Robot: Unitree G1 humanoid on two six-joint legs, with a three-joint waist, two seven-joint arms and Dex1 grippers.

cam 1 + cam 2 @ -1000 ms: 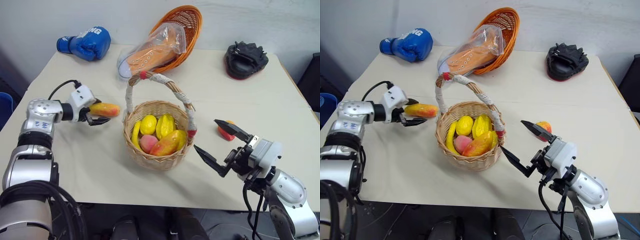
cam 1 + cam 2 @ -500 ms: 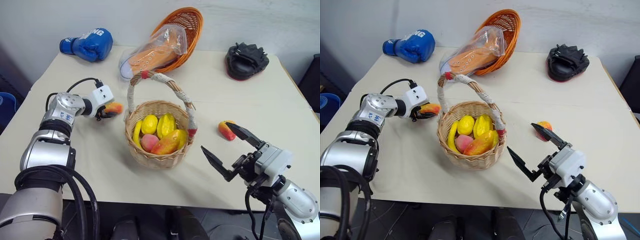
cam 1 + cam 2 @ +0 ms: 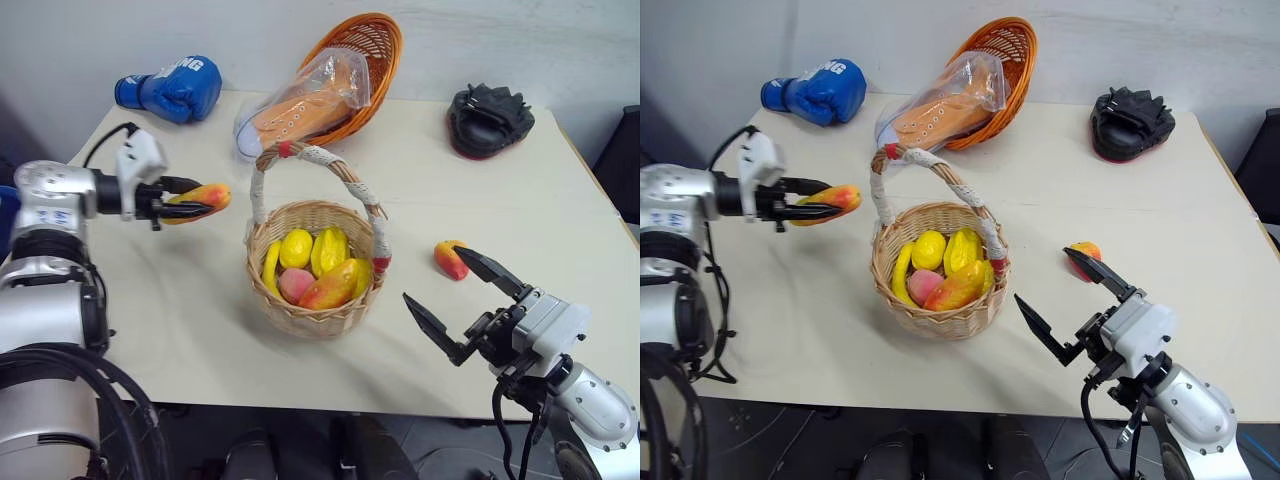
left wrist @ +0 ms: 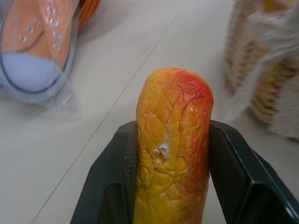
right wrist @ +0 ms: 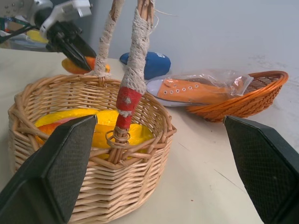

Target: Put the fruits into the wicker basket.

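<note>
The stiff, light mango [image 4: 172, 144] is clamped mid-body by the closed left end effector [image 3: 190, 203]; the right end effector [image 3: 455, 305] is held wide open and empty.

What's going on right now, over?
Left hand shut on mango, raised beside basket. Right hand open, empty. Small fruit on table. Handle in the way.

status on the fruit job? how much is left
Done: several fruits, yellow ones, a pink one and a mango, already lie in the wicker basket. In hand: the left gripper is shut on a second mango, held above the table beside the basket. Left: drop that mango in, then fetch the small red-orange fruit lying on the table near the open right gripper.
</note>
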